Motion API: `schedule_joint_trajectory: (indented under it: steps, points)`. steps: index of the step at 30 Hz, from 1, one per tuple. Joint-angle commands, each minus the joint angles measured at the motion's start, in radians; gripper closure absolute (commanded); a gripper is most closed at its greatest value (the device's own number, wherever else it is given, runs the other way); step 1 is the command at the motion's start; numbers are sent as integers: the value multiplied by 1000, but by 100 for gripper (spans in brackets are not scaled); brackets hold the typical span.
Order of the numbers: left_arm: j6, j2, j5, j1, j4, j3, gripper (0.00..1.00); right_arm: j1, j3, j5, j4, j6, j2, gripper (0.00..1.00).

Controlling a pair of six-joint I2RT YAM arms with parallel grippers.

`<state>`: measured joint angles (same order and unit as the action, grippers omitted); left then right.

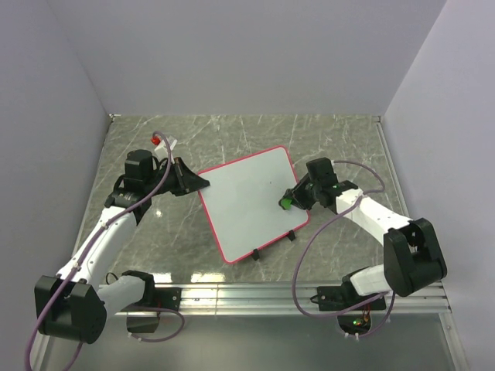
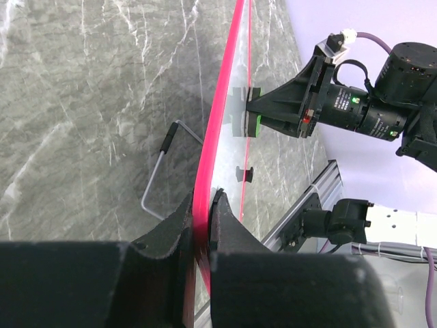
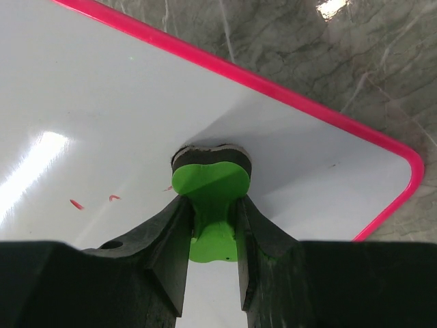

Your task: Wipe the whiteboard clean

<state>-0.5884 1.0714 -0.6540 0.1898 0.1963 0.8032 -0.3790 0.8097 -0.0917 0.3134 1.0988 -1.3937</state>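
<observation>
The whiteboard (image 1: 251, 205) has a pink-red frame and lies mid-table, with two black clip feet (image 1: 255, 253) on its near edge. My left gripper (image 1: 203, 184) is shut on its left frame edge (image 2: 222, 116), one finger on each face (image 2: 203, 205). A wire stand (image 2: 160, 171) juts out behind the board. My right gripper (image 1: 292, 199) is shut on the stem of a green eraser (image 3: 212, 188), pinching it (image 3: 213, 215) with the felt pad pressed flat on the white surface (image 3: 102, 89) near the right edge. Small red marks (image 3: 76, 203) remain left of the eraser (image 2: 251, 117).
A small red-capped cable fitting sits on my left arm's wrist, above the marble table (image 1: 332, 139). An aluminium rail (image 1: 271, 290) runs along the near edge by the arm bases. Pale lavender-grey walls enclose the back and both sides.
</observation>
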Motion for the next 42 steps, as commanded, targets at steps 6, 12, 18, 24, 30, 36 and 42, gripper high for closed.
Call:
schedule_joint_trajectory:
  steps: [6,12,18,24,30,36,42]
  points:
    - [151,32,71,30,97,-22,100,-32,75,-60,-11,65,-51,100]
    - [150,33,70,33,95,-22,100,-98,326,-83,18,107,-148,100]
    - [153,24,83,40,103,-19,100,-104,367,-79,29,110,-188,100]
    - [156,22,86,42,106,-18,100,-64,168,-54,10,78,-107,100]
    - [154,27,86,43,106,-18,100,44,-119,-54,-25,32,40,100]
    - [150,4,148,45,126,-13,100,68,-155,-2,50,-45,180,100]
    - [171,-22,263,45,176,7,100,97,-147,158,234,-48,332,100]
